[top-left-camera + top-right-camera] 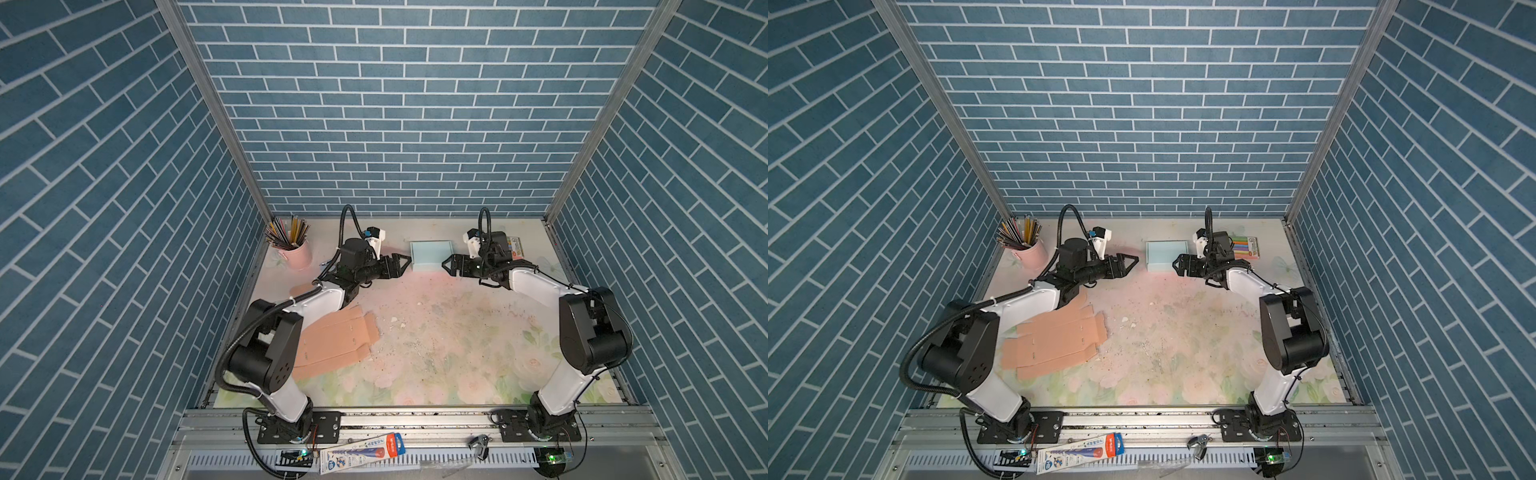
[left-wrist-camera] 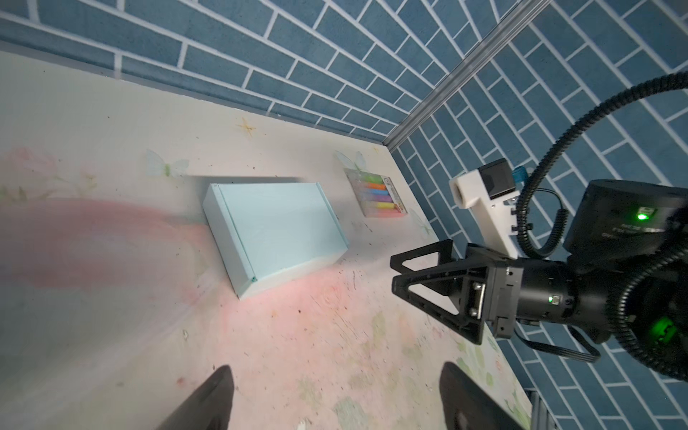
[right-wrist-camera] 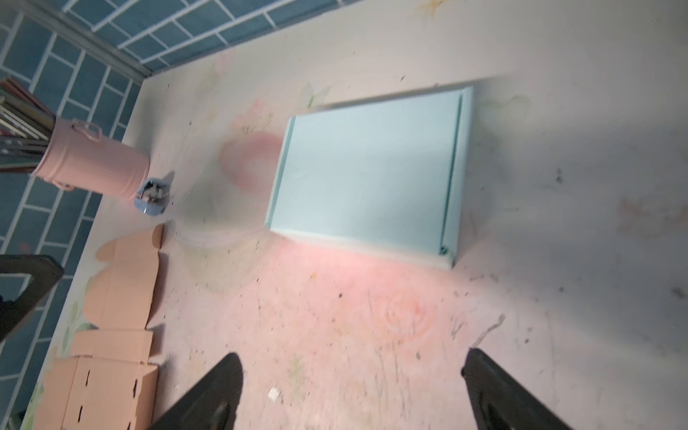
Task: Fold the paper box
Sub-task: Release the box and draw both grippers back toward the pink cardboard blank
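Nearest us runs the front rail, with a blister packet on the ledge below it.

Well beyond, left gripper and right gripper face each other tip to tip across a gap. We note both sets of jaws standing wide apart with nothing between them; each wrist view shows its fingers spread over bare table.

We find the paper box, pale blue and closed, lying flat just past that gap, toward the back wall. Its near long edge sits ahead of both sets of tips and touches neither. Its edges look straight and its corners square.

Behind the left jaws stands a pink pencil cup. Flat peach blanks lie farther back, toward the rail. Behind the right jaws lies a crayon packet.

Open tabletop, speckled with crumbs, spreads from the jaws back to the rail.
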